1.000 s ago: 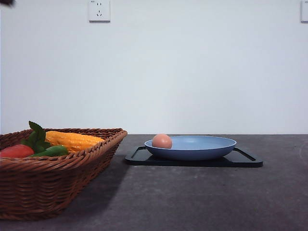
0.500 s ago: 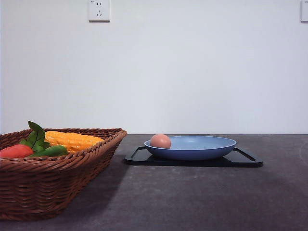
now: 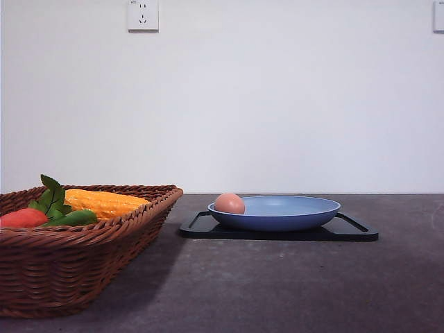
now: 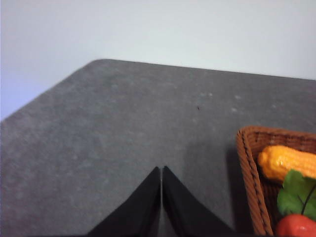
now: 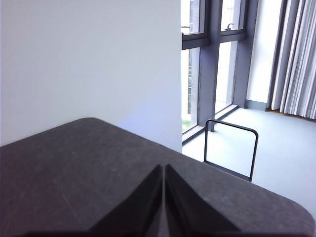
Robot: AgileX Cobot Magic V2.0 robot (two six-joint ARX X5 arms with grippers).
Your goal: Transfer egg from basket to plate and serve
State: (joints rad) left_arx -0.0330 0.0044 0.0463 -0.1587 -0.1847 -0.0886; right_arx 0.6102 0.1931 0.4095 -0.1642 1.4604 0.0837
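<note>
The pinkish-tan egg (image 3: 229,203) lies in the blue plate (image 3: 291,216), against its left rim. The plate sits on a black tray (image 3: 354,229) mid-table. The brown wicker basket (image 3: 76,270) stands at the front left; its corner (image 4: 249,177) appears in the left wrist view. My left gripper (image 4: 161,170) is shut with nothing in it, over bare table beside the basket's corner. My right gripper (image 5: 163,169) is also shut and empty, above a bare table corner.
In the basket lie a yellow corn cob (image 3: 104,202), a red tomato-like vegetable (image 3: 22,218) and green leaves (image 3: 52,194). The table's far edges appear in both wrist views, with a metal frame (image 5: 232,148) on the floor beyond the right corner.
The egg has rolled slightly left along the plate's rim. A dark blur at the top left corner of the front view one second ago is gone.
</note>
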